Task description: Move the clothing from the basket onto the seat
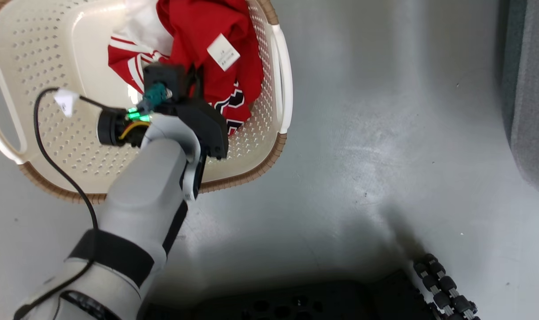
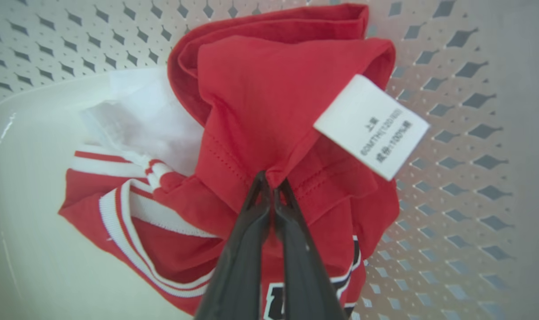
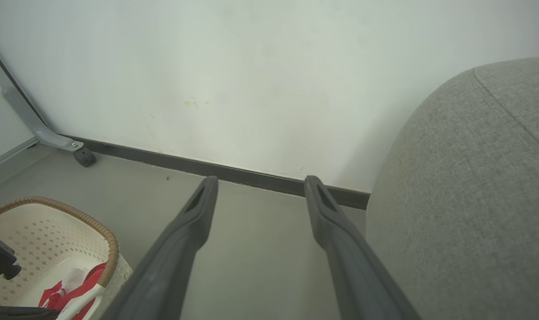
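Left gripper [image 2: 271, 186]: both fingers clenched on a raised fold of the red clothing [image 2: 251, 98]. The clothing lies inside the basket [image 1: 42, 53], against its right wall. Right gripper [image 3: 258, 183]: released, fingers spread, over bare floor [image 3: 251, 249]. The seat [image 3: 465, 186] lies right of the basket, well apart, and the right gripper is nearer to it. Judgement: lift, then carry rightward. Whether the grip holds 1 garment or 2 cannot be told. White fabric [image 2: 149, 120] is partly covered.

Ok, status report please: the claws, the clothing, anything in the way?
Left claw shut on the clothing, inside the basket. Right claw open, holding nothing, near the seat. Nothing seen in the way.
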Tool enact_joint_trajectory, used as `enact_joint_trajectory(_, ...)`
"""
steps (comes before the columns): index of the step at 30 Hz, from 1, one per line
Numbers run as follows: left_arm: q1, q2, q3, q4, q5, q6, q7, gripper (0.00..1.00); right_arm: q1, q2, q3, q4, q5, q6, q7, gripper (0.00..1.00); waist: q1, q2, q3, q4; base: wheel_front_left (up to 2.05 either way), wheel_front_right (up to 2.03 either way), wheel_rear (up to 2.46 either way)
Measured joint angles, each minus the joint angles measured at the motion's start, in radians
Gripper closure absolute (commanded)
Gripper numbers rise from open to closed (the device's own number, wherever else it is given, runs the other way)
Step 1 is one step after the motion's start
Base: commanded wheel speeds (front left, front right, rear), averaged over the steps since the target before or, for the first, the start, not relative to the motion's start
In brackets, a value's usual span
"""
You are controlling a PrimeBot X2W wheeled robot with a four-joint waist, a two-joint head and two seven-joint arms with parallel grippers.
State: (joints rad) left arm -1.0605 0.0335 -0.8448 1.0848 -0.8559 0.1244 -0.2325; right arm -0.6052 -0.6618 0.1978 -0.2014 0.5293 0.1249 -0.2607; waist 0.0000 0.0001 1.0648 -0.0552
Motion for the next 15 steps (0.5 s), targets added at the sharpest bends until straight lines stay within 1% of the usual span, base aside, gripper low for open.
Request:
enact_joint_trajectory(4, 0.055, -0.001, -0.004, -0.021, -0.013, 0.000, -0.012, 1.00, 0.000, 0.009, 0.002, 0.036, 0.010, 0.000, 0.000, 0.00, 0.0000, 0.0000, -0.039, 0.003, 0.00, 0.00, 0.00)
enact_joint_trajectory(10, 0.090, 0.000, 0.005, -0.020, -0.033, 0.000, -0.017, 1.00, 0.004, 0.027, 0.014, 0.084, 0.027, 0.000, 0.001, 0.00, 0.0000, -0.0001, -0.113, 0.010, 0.00, 0.00, 0.00)
enact_joint_trajectory(15, 0.132, 0.000, 0.033, -0.042, -0.072, 0.000, -0.017, 1.00, 0.024, 0.041, 0.019, 0.118, 0.027, 0.000, 0.001, 0.00, 0.0000, -0.0001, -0.181, 0.017, 0.00, 0.00, 0.00)
